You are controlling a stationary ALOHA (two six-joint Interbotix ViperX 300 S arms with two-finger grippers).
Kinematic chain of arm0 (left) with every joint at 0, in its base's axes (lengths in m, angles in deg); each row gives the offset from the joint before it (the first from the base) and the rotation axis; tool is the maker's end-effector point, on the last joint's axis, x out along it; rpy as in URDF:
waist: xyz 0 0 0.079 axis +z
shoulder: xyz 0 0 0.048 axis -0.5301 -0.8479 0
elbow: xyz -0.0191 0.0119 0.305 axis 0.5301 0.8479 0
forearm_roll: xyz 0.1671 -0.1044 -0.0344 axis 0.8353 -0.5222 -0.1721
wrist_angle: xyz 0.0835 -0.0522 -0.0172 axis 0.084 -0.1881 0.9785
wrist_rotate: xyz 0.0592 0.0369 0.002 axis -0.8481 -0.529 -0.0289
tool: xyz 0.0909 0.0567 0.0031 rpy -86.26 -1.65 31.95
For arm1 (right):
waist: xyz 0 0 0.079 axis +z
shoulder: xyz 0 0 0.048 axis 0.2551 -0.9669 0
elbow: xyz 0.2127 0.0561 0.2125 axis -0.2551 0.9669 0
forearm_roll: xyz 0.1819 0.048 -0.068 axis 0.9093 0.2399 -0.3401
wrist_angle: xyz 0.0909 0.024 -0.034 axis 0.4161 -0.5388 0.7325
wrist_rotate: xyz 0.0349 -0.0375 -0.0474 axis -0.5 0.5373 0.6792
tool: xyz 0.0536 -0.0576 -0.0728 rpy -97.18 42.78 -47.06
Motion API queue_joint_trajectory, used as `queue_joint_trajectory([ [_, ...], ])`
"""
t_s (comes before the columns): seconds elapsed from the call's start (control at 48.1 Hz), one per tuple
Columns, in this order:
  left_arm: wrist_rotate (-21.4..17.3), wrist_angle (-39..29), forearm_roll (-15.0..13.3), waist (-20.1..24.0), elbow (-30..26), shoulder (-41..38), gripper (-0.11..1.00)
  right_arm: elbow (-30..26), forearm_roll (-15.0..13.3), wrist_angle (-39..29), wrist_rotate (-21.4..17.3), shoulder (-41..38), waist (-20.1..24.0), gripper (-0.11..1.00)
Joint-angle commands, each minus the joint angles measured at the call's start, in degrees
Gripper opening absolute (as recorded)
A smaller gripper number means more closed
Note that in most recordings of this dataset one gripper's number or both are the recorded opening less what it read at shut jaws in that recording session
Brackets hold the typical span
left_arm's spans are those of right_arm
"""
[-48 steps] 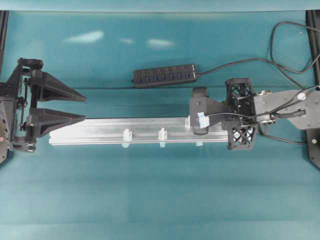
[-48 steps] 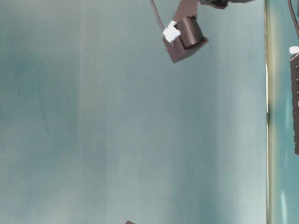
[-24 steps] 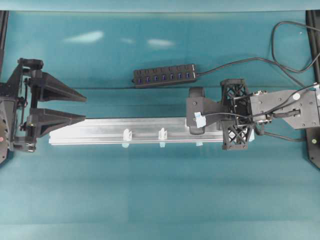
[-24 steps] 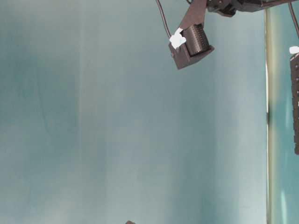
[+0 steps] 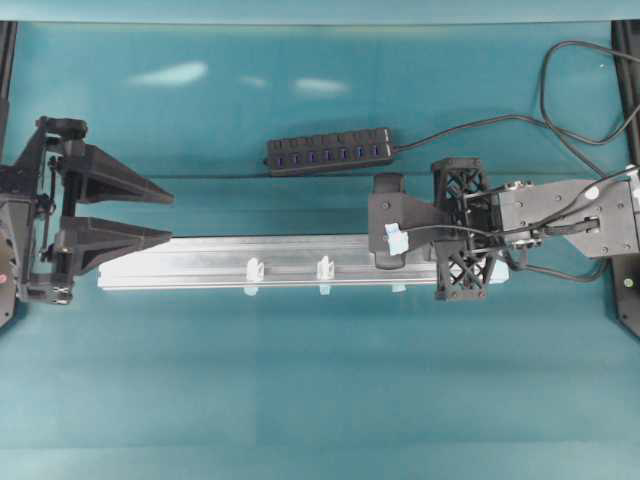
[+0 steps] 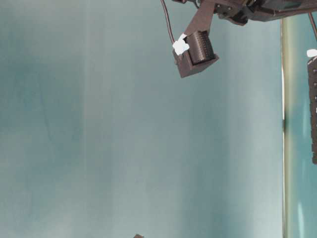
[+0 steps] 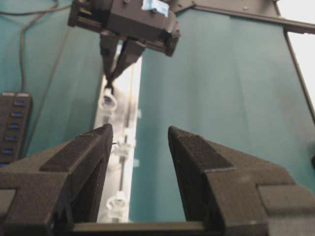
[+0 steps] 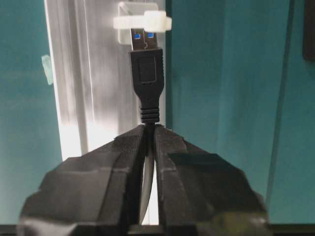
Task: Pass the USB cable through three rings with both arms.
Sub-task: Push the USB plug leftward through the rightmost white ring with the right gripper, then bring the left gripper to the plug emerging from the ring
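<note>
In the right wrist view my right gripper [image 8: 150, 130] is shut on the USB cable just behind its black plug [image 8: 146, 66]. The plug's metal tip meets the nearest ring [image 8: 142, 22], whose white band crosses the tip. That ring stands on the silver rail [image 8: 98, 73]. From overhead, the right gripper [image 5: 385, 240] covers this ring, while two more rings [image 5: 324, 266] [image 5: 254, 268] stand free along the rail [image 5: 200, 262]. My left gripper [image 5: 168, 216] hangs open and empty off the rail's left end. Its wrist view looks down the rail between the open jaws [image 7: 139, 135].
A black multi-port hub [image 5: 330, 152] lies behind the rail, its cord [image 5: 480, 125] trailing and looping to the right. The table-level view shows only the right gripper [image 6: 193, 49] near the top and the hub's edge [image 6: 313, 109].
My right gripper has slid left along the rail with the plug, closing on the nearest ring. The left arm has not moved.
</note>
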Motion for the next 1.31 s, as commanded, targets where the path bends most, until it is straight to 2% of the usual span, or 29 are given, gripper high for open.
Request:
queue_joint_trajectory([
  [0.0,-0.1,0.5,0.1,0.0,-1.2,0.1,0.54,-0.9,-0.1,0.5,-0.2,0.4,-0.1,-0.07],
  [0.644,-0.3,0.6,0.2,0.1,-1.5,-0.5,0.54,-0.5,0.2,4.8,-0.4,-0.2,-0.6,-0.07],
  [0.852,-0.1,0.6,0.1,0.6,-2.1,-3.8,0.54,-0.5,0.4,8.8,-0.4,-0.2,-0.8,-0.07],
  [1.06,-0.4,0.5,0.1,2.3,-4.6,-9.9,0.6,-0.1,0.8,10.2,-0.4,-0.4,-0.9,-0.07],
  [1.288,-1.6,0.6,0.2,3.3,-7.8,-18.8,0.75,1.8,1.6,13.4,-1.7,-0.2,-1.0,-0.07],
])
